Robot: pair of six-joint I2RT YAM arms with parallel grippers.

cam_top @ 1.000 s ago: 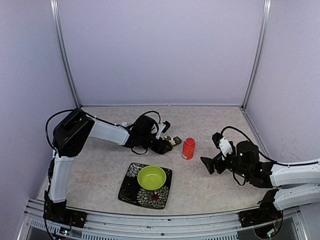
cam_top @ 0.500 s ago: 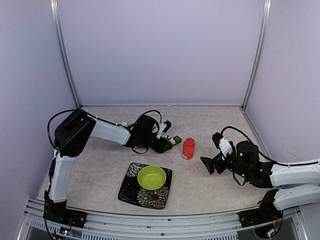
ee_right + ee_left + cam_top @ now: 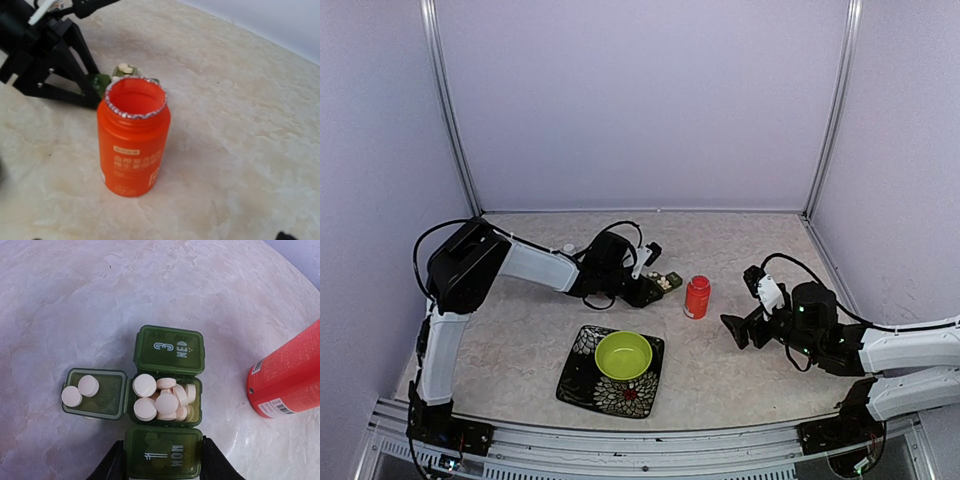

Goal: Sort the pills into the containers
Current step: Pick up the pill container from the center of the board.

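Left wrist cam: left hand (image 3: 162, 467) pinching dark green pillbox (image 3: 169, 350) at its 6 o'clock end, one finger pressed on each side of closed cell marked MON. Strip of 3 cells flat on marbled counter (image 3: 60, 300), running 6 to 12 o'clock; far cell marked WED, also closed. Middle cell open, heaped w/ round pale pills (image 3: 166, 402); its lid (image 3: 110, 397) flipped out flat toward 9 o'clock w/ 2 more pills lying on it side by side. Orange-red bottle (image 3: 285, 380) at 3 o'clock of pillbox, near but apart. Top cam: pillbox approx. mid-counter, bottle upright just beside it at 3 o'clock; lime-green bowl (image 3: 623, 355) on dark floral plate (image 3: 582, 385) at 7 o'clock of pillbox, nearer arm bases. Left arm stretched in from 9 o'clock. Right hand (image 3: 732, 330) at 4 o'clock of bottle, apart from it, spread wide, holding nothing, pointed toward bottle. Right wrist cam: bottle dead ahead, upright, mouth open w/ ragged foil round rim, contents impossible to tell; pillbox mostly hidden behind bottle at 12 o'clock, a pill or 2 showing; black left hand at 10 o'clock; only tips of own fingers at bottom corners of view.
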